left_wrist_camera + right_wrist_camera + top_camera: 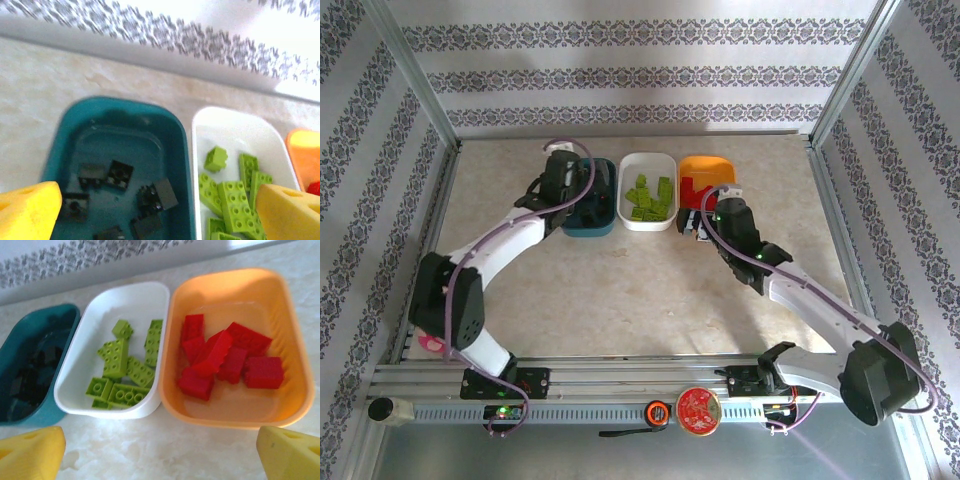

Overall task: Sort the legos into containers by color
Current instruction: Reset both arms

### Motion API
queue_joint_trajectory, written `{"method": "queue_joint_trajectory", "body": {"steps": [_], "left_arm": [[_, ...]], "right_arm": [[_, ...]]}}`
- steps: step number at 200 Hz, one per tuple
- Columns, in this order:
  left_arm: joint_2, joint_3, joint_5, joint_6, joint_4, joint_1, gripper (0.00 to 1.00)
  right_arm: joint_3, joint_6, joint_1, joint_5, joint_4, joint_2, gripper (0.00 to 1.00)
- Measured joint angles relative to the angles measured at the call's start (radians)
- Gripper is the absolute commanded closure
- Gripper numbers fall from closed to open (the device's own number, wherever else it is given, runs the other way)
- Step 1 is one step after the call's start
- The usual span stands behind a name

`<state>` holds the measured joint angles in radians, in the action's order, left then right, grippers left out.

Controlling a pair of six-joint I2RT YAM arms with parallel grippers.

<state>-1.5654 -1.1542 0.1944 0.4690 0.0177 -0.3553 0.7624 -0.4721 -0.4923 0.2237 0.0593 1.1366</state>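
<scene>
Left fingers (27, 212) are hanging open above black legos (120, 175) in the teal container (125, 107); right fingers (30, 455) are gaping empty, red legos (225, 360) lying just beyond them

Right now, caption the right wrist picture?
Red legos in orange tray, green legos in white tray, black legos in teal tray.

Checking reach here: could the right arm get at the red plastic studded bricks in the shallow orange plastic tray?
Probably yes: the right gripper hangs open just before the orange tray, the red bricks lie uncovered inside, and nothing stands between.
</scene>
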Motion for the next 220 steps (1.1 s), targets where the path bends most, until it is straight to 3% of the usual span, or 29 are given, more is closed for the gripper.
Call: {"method": "queue_joint_trajectory", "body": {"steps": [25,58,94,126,176,204,220], "left_arm": [[0.093,0.101,0.064,-0.014,0.054,0.043,0.0],[0.164,0.266,0.15,-0.159,0.217,0.071,0.0],[0.158,0.348,0.187,-0.291,0.278,0.17,0.0],[0.088,0.389,0.21,-0.38,0.296,0.256,0.0],[0.03,0.686,0.113,-0.423,0.551,0.279,0.01],[0.01,0.723,0.028,-0.437,0.638,0.294,0.01],[-0.002,0.749,-0.022,-0.444,0.778,0.311,0.01]], "right_arm": [[-0.024,0.0,0.003,0.077,-0.013,-0.037,0.02],[-0.086,-0.001,0.006,0.163,-0.045,-0.086,0.02],[-0.099,-0.037,0.019,0.283,-0.041,-0.105,0.02],[-0.099,-0.039,0.041,0.312,-0.041,-0.108,0.02],[-0.1,-0.047,0.109,0.306,-0.041,-0.109,0.02],[-0.101,-0.044,0.145,0.281,-0.045,-0.109,0.02],[-0.113,-0.027,0.165,0.263,-0.064,-0.109,0.02]]}}
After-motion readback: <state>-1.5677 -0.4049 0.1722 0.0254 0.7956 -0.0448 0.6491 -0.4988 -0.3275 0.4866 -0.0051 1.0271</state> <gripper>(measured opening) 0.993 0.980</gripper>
